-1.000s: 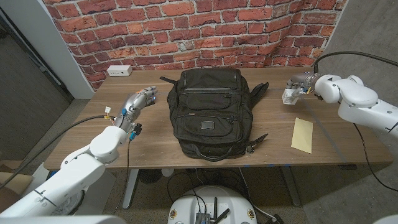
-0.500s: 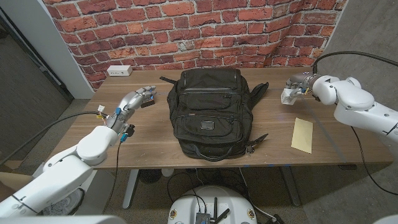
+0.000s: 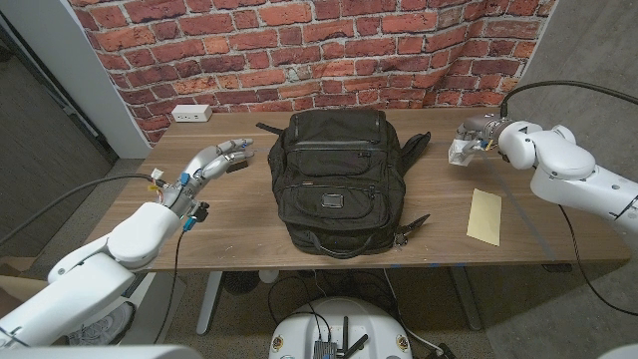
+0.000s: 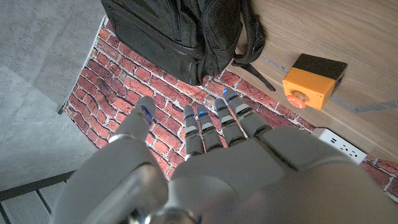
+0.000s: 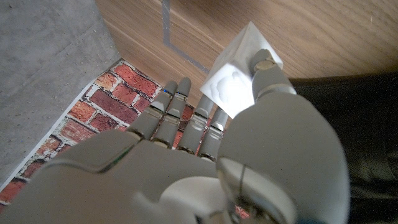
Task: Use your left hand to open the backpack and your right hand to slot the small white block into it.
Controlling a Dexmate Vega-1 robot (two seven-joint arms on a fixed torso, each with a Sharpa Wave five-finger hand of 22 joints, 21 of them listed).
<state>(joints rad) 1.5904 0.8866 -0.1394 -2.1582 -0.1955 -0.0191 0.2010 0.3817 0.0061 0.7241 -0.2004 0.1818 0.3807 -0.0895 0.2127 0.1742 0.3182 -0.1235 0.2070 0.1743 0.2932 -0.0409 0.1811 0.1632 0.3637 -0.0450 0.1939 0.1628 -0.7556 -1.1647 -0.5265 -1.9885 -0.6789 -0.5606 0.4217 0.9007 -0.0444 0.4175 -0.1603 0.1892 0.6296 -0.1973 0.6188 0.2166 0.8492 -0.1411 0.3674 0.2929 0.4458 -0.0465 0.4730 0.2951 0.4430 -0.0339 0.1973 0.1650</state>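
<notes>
white power strip: on the wooden table, far left corner, near the brick wall; also seen in the left wrist view.

left hand: raised over the table just left of the backpack, fingers extended and slightly apart, holding nothing; not touching the bag. in the left wrist view the fingers reach out side by side with small gaps, thumb set apart.

orange box with red button: seen in the left wrist view, on the table near the backpack's strap.

black backpack: lying flat at the middle of the table, front pockets up, top handle toward the front edge, zippers closed as far as the head view shows; a strap trails off its right side.

small white block: at the right far side of the table, well apart from the backpack, held in the right hand; in the right wrist view it sits pinched between thumb and fingers.

right hand: above the table, right of the backpack, fingers closed together around the block.

yellow envelope: flat on the table, near the right front edge.
</notes>
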